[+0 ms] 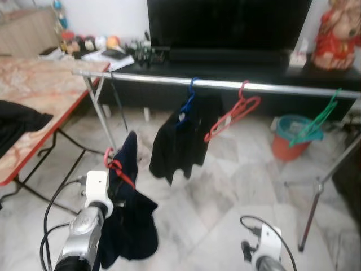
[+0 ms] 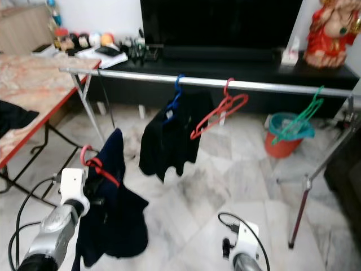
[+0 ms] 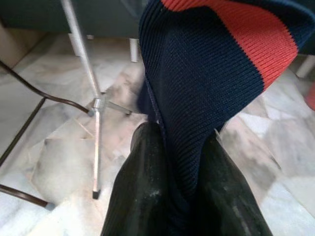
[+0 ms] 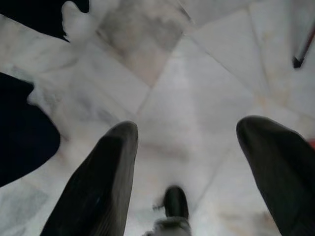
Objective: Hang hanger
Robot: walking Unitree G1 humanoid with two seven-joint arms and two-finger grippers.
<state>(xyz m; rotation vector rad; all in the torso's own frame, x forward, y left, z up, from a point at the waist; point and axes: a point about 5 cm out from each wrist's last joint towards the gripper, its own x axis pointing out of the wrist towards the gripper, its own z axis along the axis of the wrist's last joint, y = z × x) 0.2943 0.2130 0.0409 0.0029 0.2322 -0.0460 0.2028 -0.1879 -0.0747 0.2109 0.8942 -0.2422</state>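
My left gripper [image 3: 179, 142] is shut on a navy knit garment [image 1: 131, 223] that hangs from a red hanger [image 1: 115, 165]. It is held low, in front of and below the left end of the silver rail [image 1: 225, 84]. A red-orange band [image 3: 246, 39] of the knit shows above the fingers. On the rail hang a blue hanger [image 1: 189, 97] with a black garment [image 1: 180, 141], a bare red hanger [image 1: 234, 116] and a green hanger [image 1: 316, 121]. My right gripper [image 4: 187, 162] is open and empty, low above the marble floor.
A table [image 1: 39, 84] with a marble-pattern top and red edge stands at the left, with a black cloth [image 1: 17, 121] on it. A black TV stand [image 1: 225, 66] runs behind the rail. An orange bucket [image 1: 290, 141] and the rack's right leg [image 1: 316, 209] stand at the right.
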